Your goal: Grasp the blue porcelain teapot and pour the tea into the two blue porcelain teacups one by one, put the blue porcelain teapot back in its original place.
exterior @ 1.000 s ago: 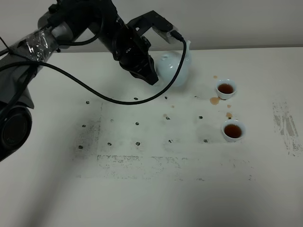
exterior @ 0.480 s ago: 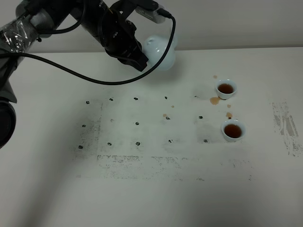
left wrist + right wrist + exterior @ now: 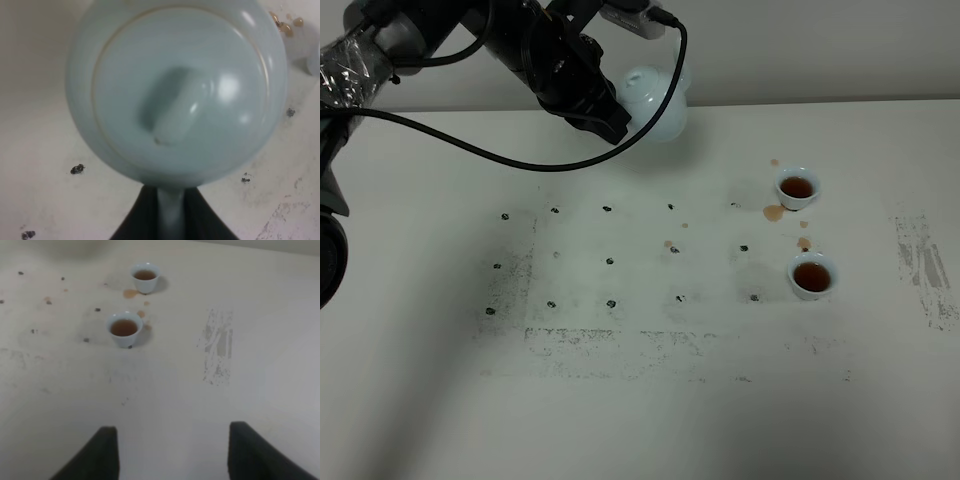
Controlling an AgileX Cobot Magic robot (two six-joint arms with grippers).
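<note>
You are looking at a white tabletop [image 3: 640,420] scuffed with grey marks and dotted with small dark spots. Your left gripper [image 3: 612,122], black and trailing a black cable [image 3: 520,160], sits at the far edge of the table, and its fingers [image 3: 200,220] are clamped tight on the loop handle of the pale blue-white glossy porcelain teapot [image 3: 655,100]. The teapot hangs in the air above the far side of the table, left of the two cups and well apart from them. In the left wrist view you look straight down on the teapot's round lid and its stubby lid knob [image 3: 175,112], with the narrow handle running down between the two dark fingers. The two small pale blue-white handleless porcelain teacups stand on the right half of the table, one behind the other: the farther teacup [image 3: 797,187] and the nearer teacup [image 3: 812,275] each hold brown tea. A brown tea spill [image 3: 774,212] lies just beside the farther cup on its left, and smaller drops dot the surface between the cups. Your right gripper [image 3: 170,460] is out of the high view; its wrist camera shows only two dark finger tips at the frame edge with bare table between them, gripping nothing, the jaws about half open.
</note>
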